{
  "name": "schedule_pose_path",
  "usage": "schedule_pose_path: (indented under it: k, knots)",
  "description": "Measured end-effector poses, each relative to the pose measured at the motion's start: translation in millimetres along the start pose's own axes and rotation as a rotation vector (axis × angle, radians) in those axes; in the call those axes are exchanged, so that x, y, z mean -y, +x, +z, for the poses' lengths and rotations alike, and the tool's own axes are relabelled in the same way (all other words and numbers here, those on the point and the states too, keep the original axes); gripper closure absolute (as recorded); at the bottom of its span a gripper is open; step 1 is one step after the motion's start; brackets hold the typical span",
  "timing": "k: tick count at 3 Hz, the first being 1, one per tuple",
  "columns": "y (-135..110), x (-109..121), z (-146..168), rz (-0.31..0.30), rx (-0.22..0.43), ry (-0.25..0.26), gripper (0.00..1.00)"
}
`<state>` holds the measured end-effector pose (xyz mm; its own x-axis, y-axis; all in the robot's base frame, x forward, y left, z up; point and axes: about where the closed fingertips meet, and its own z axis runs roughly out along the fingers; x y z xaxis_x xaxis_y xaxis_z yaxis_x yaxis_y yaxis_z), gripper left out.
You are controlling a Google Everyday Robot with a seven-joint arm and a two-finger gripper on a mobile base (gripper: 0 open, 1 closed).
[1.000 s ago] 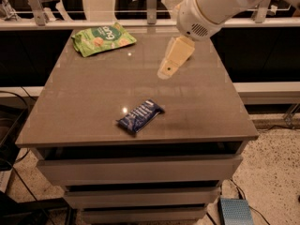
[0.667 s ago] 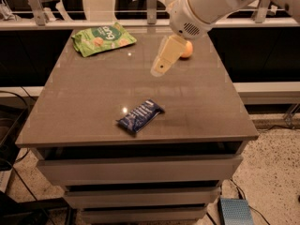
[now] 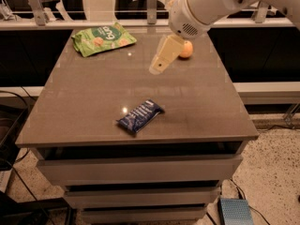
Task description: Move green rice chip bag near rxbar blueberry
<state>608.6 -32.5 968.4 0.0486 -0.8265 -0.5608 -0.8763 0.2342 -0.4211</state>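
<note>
the gripper (image 3: 163, 59) hangs at the end of the white arm (image 3: 201, 6) above the far middle of the table (image 3: 79, 102), slanting down and leftward. whether its grip is released or clenched cannot be told. the green rice chip bag (image 3: 104, 38) lies flat at the far left corner, well to the left of the gripper and a little beyond it. the rxbar blueberry (image 3: 139, 116) lies at a slant on the near side of the gripper, well apart from the bag. a small orange fruit (image 3: 186, 49) sits just to the gripper's right.
</note>
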Motion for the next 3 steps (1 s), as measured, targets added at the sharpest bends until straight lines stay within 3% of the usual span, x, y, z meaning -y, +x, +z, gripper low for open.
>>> schedule_pose_path:
  k: [1, 3]
  knots:
    - [-7, 27, 36, 0.026, 0.034, 0.021, 0.0]
    - [-36, 79, 139, 0.098, 0.095, -0.012, 0.0]
